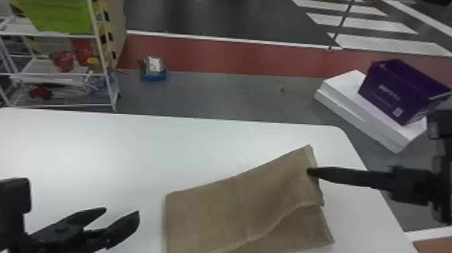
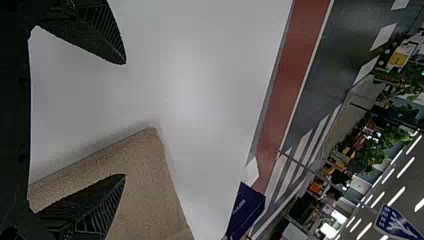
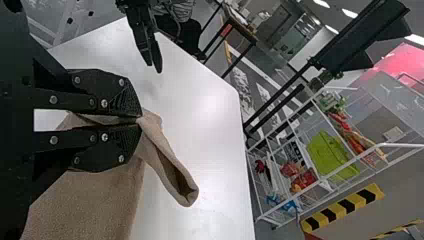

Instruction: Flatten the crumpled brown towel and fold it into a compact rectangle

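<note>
White rack point(image 1: 104, 64): on the floor beyond the table, green bin point(image 1: 60, 16) on its upper shelf.
Left gripper point(image 1: 121, 212): empty, its 2 black fingers parted, left of the towel.
White table point(image 1: 84, 144): under the towel.
Brown towel point(image 1: 228, 208): near the table's right edge, 2 layers visible, the upper one's edge slanting.
Right gripper point(image 1: 310, 171): clenched on the towel's right side.
Purple box point(image 1: 383, 94): far right, on a white box point(image 1: 348, 88).
</note>
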Tool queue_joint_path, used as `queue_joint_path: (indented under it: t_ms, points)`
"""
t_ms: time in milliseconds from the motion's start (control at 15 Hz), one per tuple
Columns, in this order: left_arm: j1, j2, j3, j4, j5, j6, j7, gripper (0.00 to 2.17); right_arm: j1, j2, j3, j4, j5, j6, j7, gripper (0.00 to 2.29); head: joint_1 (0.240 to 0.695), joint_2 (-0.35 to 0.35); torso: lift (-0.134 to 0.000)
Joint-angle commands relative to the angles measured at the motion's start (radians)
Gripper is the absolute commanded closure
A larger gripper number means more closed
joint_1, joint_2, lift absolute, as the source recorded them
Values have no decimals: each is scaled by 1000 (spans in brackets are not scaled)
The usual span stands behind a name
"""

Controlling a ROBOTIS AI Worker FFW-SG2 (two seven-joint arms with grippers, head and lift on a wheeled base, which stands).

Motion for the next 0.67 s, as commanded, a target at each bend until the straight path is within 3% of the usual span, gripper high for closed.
queue_joint_path:
  t_ms: [0, 200, 333, 467, 600]
  points:
    - [-4, -3, -3, 0, 1, 0, 1, 76, -40, -9, -49, -5, -41, 2, 1, 1025, 695, -188, -124]
    - [-4, -3, -3, 8, -1, 0, -2, 76, 29, -4, 9, -5, 41, 2, 2, 1025, 695, -202, -124]
    - [-8, -3, -3, 10, 1, 0, 0, 76, 8, -10, -31, -3, 2, 2, 2, 1025, 695, -202, -124]
    - [-10, -3, -3, 11, 1, -3, -2, 76, 25, -9, 3, -7, 17, 2, 11, 1025, 695, -207, -124]
    - [-10, -3, -5, 11, 1, 0, 0, 76, -3, -6, -64, -20, -83, 2, 16, 1025, 695, -202, -124]
